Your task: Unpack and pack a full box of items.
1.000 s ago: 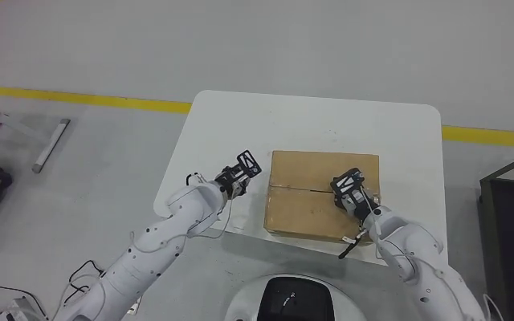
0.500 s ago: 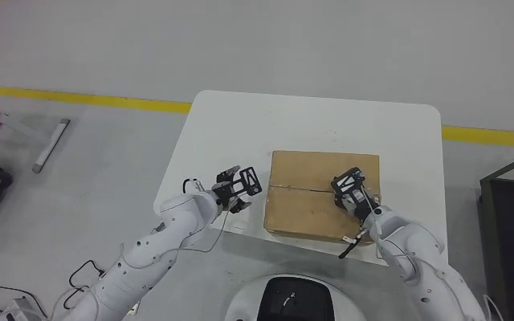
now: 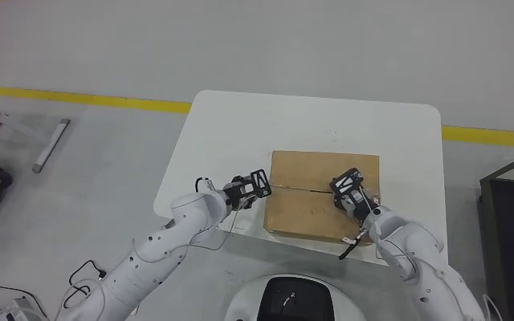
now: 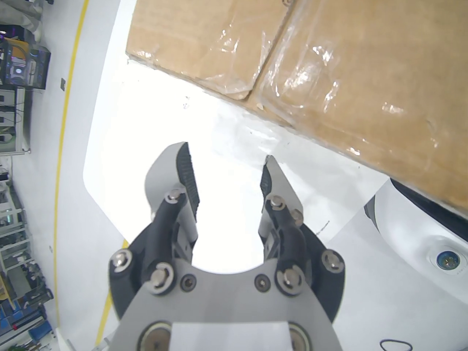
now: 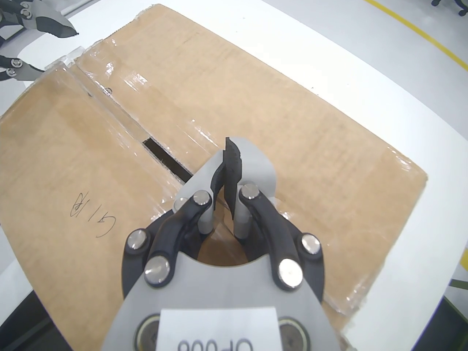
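The left gripper hangs with its fingers spread and nothing between them, over bare worktop. The cardboard box lies just ahead of it. The taped end of the box's join is the part nearest the fingertips, and it stands apart from them. The right gripper has its fingers pressed together with nothing visible between them, poised over the box's top at the centre seam. A dark slit in that seam opens right in front of its tips. Whether the tips touch the tape is hard to tell.
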Action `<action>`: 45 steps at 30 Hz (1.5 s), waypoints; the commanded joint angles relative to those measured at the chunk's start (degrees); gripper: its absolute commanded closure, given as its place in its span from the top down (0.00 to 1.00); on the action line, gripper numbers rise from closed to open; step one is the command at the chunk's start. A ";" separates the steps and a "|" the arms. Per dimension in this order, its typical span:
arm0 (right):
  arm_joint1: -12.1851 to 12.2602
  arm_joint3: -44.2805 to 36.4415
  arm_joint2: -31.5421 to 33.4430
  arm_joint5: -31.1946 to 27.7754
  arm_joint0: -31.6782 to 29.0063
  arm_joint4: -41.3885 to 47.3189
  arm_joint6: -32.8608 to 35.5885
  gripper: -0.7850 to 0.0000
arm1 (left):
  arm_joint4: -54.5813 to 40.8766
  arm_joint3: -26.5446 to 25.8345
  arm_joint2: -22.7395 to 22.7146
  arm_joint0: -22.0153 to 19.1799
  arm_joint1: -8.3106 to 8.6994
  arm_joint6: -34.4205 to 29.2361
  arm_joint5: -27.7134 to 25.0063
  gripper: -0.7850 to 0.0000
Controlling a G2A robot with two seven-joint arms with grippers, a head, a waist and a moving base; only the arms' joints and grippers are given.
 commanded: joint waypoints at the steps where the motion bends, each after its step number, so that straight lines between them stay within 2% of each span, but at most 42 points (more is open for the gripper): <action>1: -0.02 0.03 0.08 -0.18 -0.01 -0.09 0.02 0.00 | 0.26 0.51 0.53 -0.51 -0.25 -0.30 1.17 0.19; 4: -0.06 0.12 0.22 -0.39 -0.02 -0.13 -0.02 0.00 | 0.62 0.77 0.52 -0.92 -0.51 -0.84 2.98 0.24; 6: -0.09 0.18 0.28 -0.60 -0.02 -0.07 -0.14 0.00 | 0.08 0.83 -0.06 -0.84 -0.65 -1.07 4.54 0.37; 8: -0.14 0.34 0.27 -0.79 0.03 -0.03 -0.15 0.00 | -1.36 0.66 -0.88 -0.73 -0.78 -1.15 5.72 0.37; 12: -0.26 0.59 0.12 -1.05 0.21 -0.21 -0.31 0.00 | -3.01 -0.72 -2.10 -0.44 -0.91 -1.50 6.04 0.48; 16: -0.39 0.83 0.02 -1.17 0.33 -0.25 -0.47 0.00 | -3.42 -2.46 -2.94 0.13 -0.99 -1.56 6.29 0.46; 22: -0.53 0.87 -0.05 -1.23 0.28 -0.43 -0.72 0.00 | -3.77 -3.67 -3.56 0.51 -1.27 -1.67 7.48 0.49; 25: -0.56 0.78 0.04 -1.13 0.02 -0.60 -0.62 0.00 | -4.45 -3.71 -3.82 0.29 -1.46 -1.44 7.93 0.47; 31: -0.58 0.23 0.45 -1.02 -0.36 -0.83 -0.43 0.00 | -5.08 -4.43 -3.89 -0.65 -1.81 -1.21 7.98 0.49; 35: -0.61 -0.54 0.75 -0.89 -0.60 -0.78 -0.19 0.00 | -5.59 -4.55 -3.64 -1.40 -2.00 -0.71 6.67 0.55; 42: -0.70 -1.07 0.96 -0.53 -1.01 -0.86 0.07 0.00 | -9.87 -5.51 -4.51 -2.14 -2.10 0.76 1.68 0.50; 45: -0.77 -1.23 0.86 -0.48 -1.20 -0.84 0.22 0.00 | -10.44 -6.78 -4.32 -2.73 -2.13 0.91 -0.32 0.60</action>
